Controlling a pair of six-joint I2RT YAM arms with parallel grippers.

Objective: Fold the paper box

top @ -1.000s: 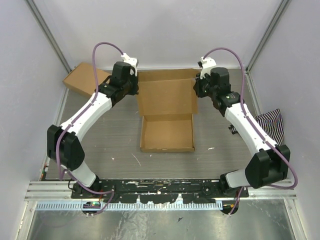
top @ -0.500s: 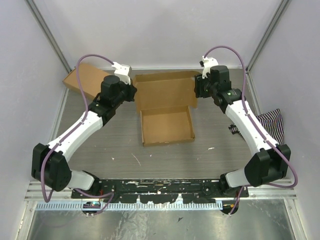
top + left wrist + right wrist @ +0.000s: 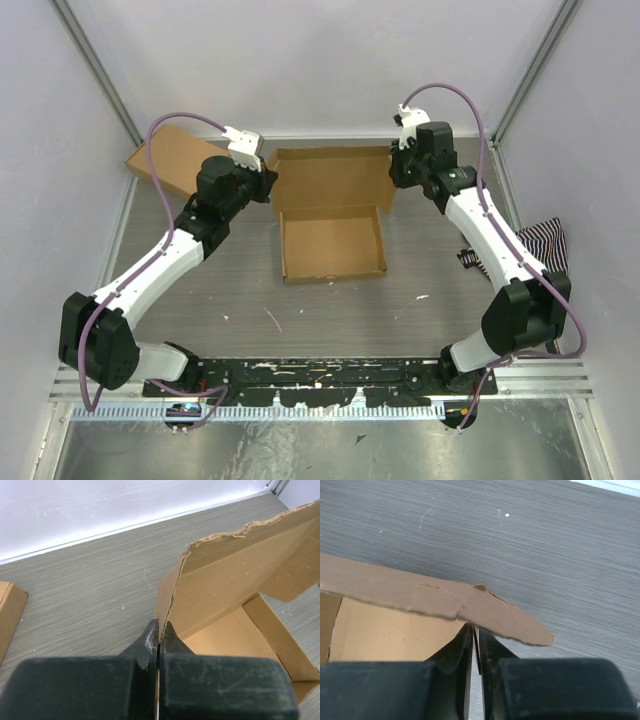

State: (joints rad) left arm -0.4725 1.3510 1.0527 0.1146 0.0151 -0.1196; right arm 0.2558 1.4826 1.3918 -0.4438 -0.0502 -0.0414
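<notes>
Pinching the raised lid (image 3: 330,180) of the paper box (image 3: 333,243) at opposite ends, left pincer (image 3: 159,631) and right pincer (image 3: 473,632) are both clamped on cardboard; it sits on the bench (image 3: 230,280) near the far wall.

The black end effector (image 3: 474,630) rises from 6 o'clock, its two fingers (image 3: 456,647) pinched almost together on a thin edge of the brown cardboard box (image 3: 380,630). Just above the fingertips, a long flap (image 3: 425,600) with a ragged upper edge runs from 9 o'clock across the middle and ends in a rounded tip toward 4 o'clock. A paler inner panel of the box shows below the flap at 8 o'clock. The grey, wood-grained tabletop (image 3: 545,555) fills the view from 10 to 3 o'clock, with small white specks (image 3: 507,515) near 12 o'clock and a pale strip (image 3: 615,484) at the 1 o'clock corner.
</notes>
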